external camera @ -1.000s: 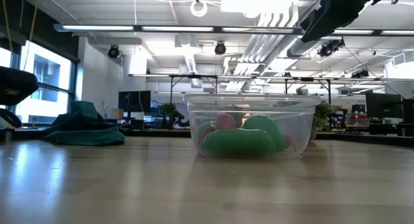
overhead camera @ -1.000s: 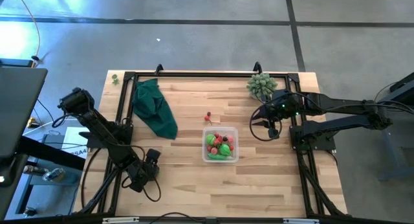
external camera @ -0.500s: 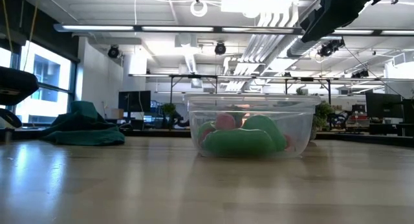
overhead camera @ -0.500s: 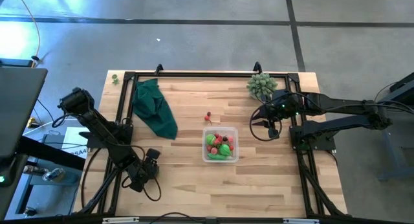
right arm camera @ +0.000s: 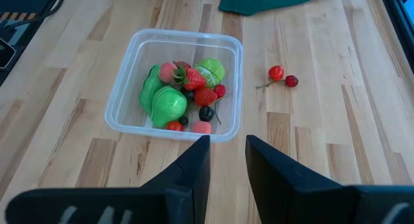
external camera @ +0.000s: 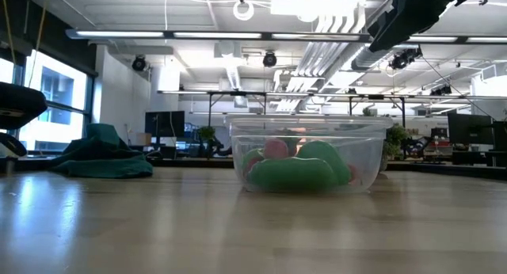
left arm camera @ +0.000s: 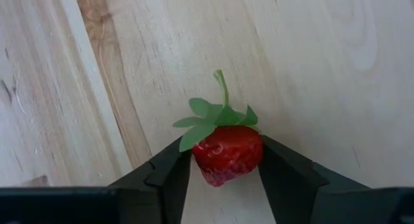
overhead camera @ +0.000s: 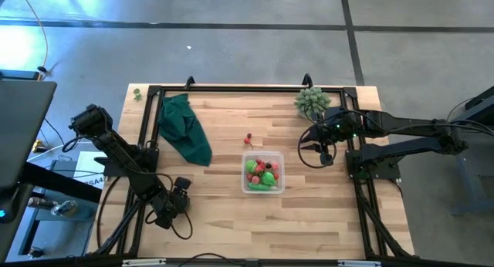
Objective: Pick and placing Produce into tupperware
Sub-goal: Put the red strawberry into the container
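I see the left gripper [left arm camera: 223, 179] near the bench's [overhead camera: 309, 221] front-left edge, jaws closed on a red strawberry [left arm camera: 228, 153] with green leaves. Bare wood surrounds the clear tupperware [overhead camera: 263, 173] at centre, holding green and red produce. Two cherries [overhead camera: 248, 139] lie just beyond. The right gripper [right arm camera: 226, 162] hovers with jaws slightly apart, empty.

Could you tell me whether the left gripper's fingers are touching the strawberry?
Touching. The left wrist view shows the strawberry wedged between the left gripper's two dark fingers, each side pressed against its red flesh with no gap.
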`<state>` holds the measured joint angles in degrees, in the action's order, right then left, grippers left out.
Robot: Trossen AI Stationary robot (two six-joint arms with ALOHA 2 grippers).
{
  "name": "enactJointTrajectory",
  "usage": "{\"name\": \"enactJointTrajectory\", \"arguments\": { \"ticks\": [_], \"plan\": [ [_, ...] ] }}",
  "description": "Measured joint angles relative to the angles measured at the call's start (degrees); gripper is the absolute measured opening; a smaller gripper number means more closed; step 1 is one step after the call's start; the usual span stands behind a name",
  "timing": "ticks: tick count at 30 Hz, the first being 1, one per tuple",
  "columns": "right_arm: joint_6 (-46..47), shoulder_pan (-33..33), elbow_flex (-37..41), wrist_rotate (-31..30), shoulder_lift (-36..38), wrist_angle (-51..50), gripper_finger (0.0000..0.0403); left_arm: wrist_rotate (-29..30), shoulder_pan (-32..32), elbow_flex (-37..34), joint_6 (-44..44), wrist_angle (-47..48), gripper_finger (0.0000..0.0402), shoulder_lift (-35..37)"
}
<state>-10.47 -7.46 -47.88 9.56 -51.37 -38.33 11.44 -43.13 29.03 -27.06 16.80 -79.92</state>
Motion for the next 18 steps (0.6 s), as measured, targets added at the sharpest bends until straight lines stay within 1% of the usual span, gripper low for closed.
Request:
{"name": "enactJointTrajectory", "arguments": {
  "ticks": [9, 13, 18],
  "plan": [
    [0.0, 0.0, 0.0, 0.0, 0.0, 0.0, 0.0089, 1.5, 0.0, 0.0, 1.2, -1.3, 0.0170, -0.1],
    [0.0, 0.0, 0.0, 0.0, 0.0, 0.0, 0.0089, 3.6, 0.0, -0.1, 2.2, -2.5, 0.0170, -0.1],
    [0.0, 0.0, 0.0, 0.0, 0.0, 0.0, 0.0089, 3.6, 0.0, -0.1, 2.3, -2.7, 0.0170, -0.1]
  ]
}}
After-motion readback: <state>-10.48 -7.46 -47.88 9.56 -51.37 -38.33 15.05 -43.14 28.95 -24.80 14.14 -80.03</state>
